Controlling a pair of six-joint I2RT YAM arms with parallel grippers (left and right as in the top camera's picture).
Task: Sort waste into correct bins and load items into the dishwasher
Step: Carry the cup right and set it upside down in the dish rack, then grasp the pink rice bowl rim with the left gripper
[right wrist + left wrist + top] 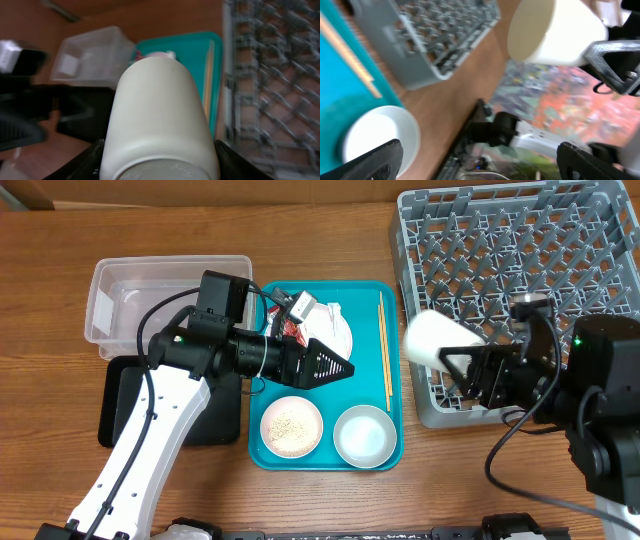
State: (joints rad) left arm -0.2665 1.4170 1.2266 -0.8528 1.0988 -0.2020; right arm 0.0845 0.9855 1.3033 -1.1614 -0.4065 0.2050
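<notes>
Here, your left end effector (pixel 340 366) hangs spread and empty over the teal tray (pixel 396 360). Rightward, the right end effector (pixel 455 358) clamps the white cup (pixel 432 338) by its sides above the near-left corner of the rack (pixel 500 250); judge it light, rigid, slick, breakable: grip mid-wall.

Soft, even light is falling on the bench (pixel 60 270), casting faint shadows; both wrist views are blurring, the white cup (pixel 157 120) especially.
</notes>
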